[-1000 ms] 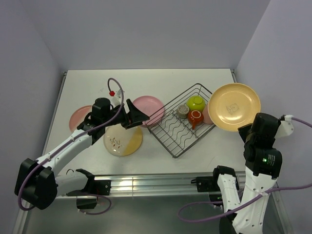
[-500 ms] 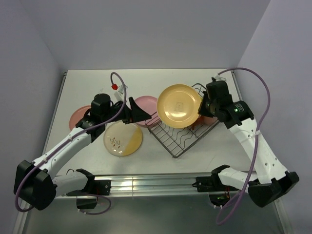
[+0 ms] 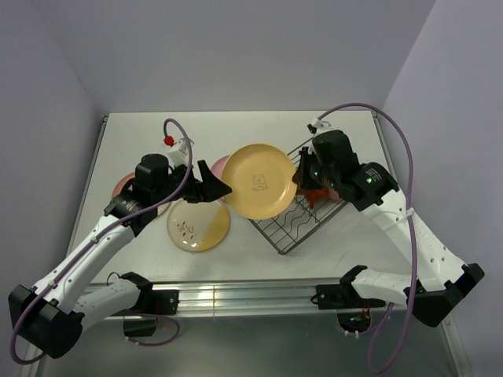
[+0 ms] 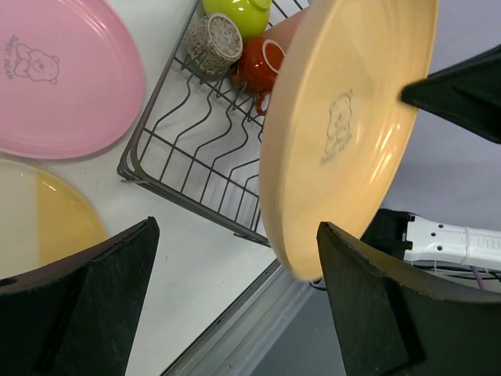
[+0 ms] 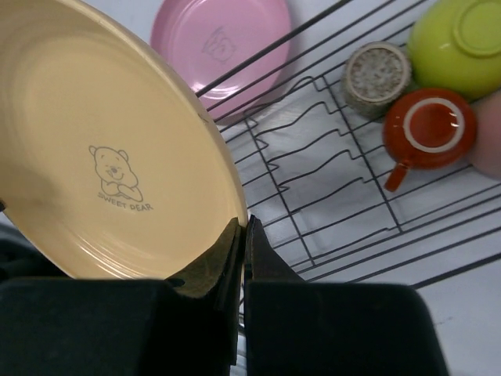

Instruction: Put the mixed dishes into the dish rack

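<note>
Orange plate [image 3: 259,181]: tilted on edge over the left end of the dish rack [image 3: 302,229]. Your right gripper [image 5: 243,235] is clamped on its rim. Left gripper [image 3: 212,187] gapes left of the rack, holding nothing. The plate is probably stiff, glossy, slick and breakable. A rim pinch may pivot, so lower it gently.
</note>
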